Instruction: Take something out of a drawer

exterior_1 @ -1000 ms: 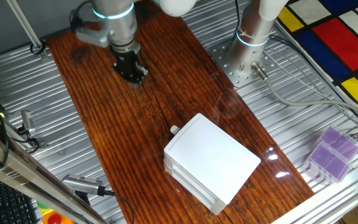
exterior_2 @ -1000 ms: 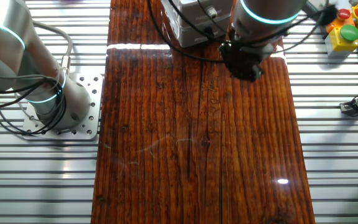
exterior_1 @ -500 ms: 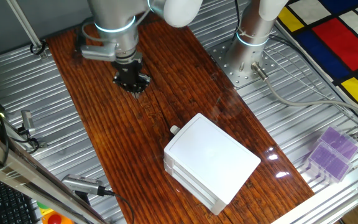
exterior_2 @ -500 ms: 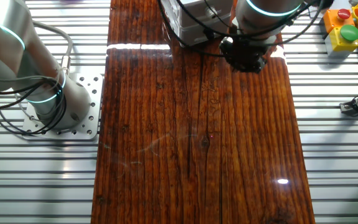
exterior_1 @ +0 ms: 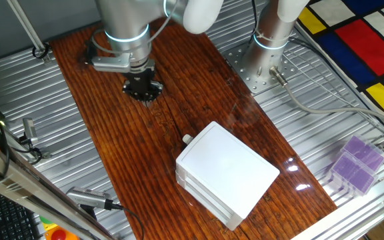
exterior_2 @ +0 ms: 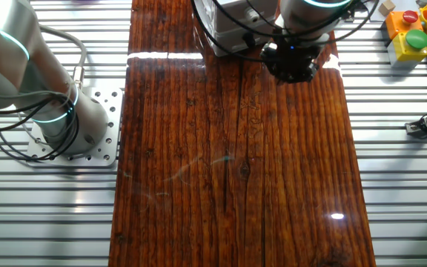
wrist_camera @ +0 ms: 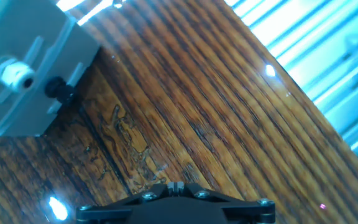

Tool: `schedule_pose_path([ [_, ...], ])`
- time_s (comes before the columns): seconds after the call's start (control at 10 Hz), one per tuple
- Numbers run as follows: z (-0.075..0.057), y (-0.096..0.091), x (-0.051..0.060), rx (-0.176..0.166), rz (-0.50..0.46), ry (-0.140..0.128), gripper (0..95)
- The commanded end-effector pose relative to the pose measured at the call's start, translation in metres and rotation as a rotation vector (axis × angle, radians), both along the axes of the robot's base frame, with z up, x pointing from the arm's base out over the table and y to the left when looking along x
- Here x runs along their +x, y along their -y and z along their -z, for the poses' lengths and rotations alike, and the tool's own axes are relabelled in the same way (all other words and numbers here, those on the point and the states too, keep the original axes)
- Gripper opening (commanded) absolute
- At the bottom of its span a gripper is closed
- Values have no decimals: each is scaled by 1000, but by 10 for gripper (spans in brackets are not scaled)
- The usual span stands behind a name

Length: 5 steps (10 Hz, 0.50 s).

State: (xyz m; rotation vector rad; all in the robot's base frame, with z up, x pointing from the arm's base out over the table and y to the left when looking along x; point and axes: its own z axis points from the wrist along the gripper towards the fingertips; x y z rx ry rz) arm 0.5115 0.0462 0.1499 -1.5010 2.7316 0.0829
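The white two-drawer unit (exterior_1: 229, 167) sits toward the near end of the wooden board, and both of its drawers look shut. The upper drawer (wrist_camera: 27, 50) shows its small white knob (exterior_1: 187, 139) facing my gripper; in the hand view that knob (wrist_camera: 14, 73) is at the upper left. Whatever something lies inside is hidden. My gripper (exterior_1: 143, 91) hangs over bare wood a short way from the knob, and is also in the other fixed view (exterior_2: 292, 65). Its fingertips (wrist_camera: 176, 186) are pressed together with nothing between them.
The second arm's base (exterior_1: 267, 47) is bolted beside the board. A purple box (exterior_1: 356, 163) lies on the metal table at the right. A yellow button box (exterior_2: 412, 33) stands near the board's near left corner. Clamps and tools (exterior_1: 29, 137) lie along the left edge.
The gripper has moved a little along the board toward the drawer unit, and the wrist has turned. The unit has not moved.
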Motion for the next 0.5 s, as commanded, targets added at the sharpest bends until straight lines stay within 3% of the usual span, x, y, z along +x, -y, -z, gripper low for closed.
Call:
schedule_pose_path([
  [0.1, 0, 0, 0, 2, -9, 11, 0],
  [0.2, 0, 0, 0, 14, -43, 20, 0],
  [0.5, 0, 0, 0, 28, -290, 33, 0],
])
